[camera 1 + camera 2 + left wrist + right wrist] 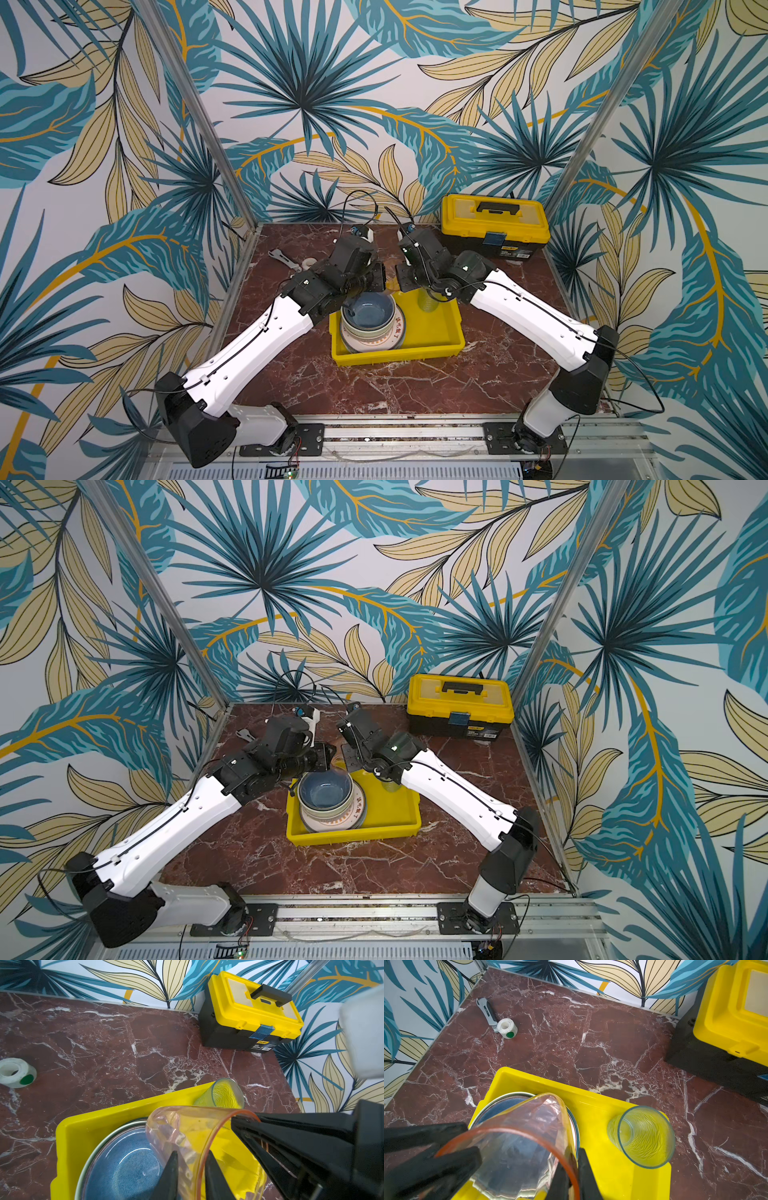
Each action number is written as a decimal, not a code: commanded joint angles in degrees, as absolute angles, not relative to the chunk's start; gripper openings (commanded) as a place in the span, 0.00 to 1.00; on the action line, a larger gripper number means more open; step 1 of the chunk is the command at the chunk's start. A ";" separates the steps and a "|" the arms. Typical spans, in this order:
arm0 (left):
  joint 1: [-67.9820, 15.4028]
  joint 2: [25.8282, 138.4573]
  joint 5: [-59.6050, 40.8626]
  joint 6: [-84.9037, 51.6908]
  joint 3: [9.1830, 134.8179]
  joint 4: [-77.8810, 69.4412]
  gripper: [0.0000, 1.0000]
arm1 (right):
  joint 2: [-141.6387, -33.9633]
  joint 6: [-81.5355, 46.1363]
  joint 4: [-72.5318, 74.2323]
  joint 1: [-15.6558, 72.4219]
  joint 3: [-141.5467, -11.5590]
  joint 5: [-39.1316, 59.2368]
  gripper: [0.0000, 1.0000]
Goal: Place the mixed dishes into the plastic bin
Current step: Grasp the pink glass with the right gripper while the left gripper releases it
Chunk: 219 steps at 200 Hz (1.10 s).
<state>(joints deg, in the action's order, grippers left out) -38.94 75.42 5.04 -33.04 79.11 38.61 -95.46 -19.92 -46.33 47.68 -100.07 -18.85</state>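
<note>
Right wrist view: pink-rimmed tumbler point(519, 1136) screens bowls point(500, 1106); tape roll point(507, 1028) perhaps touching tool point(487, 1011).

Both arms reach in, grippers meeting.
Right gripper point(571, 1160) clamps pink tumbler point(519, 1126) rim; left gripper point(192, 1154) just beside it, jaws slightly parted.

The right end effector point(571, 1160) pinches the orange-edged rim of a tilted, clear pink-tinted tumbler point(525, 1147) over a blue-grey bowl point(499, 1108) in the bright yellow plastic bin point(593, 1105), whose far right corner holds an upright green-tinted ribbed tumbler point(641, 1136), while the left end effector point(472, 1142) straddles that rim.
</note>
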 commanded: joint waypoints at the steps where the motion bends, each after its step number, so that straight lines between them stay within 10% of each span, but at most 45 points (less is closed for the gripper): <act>1: -39.18 73.97 2.11 -33.13 78.46 37.66 0.26 | -93.19 -20.79 -43.47 47.94 -100.59 -17.70 0.00; 219: -25.72 58.77 8.49 -28.99 67.87 41.52 0.92 | -80.52 -10.99 -67.20 42.98 -95.80 -18.97 0.00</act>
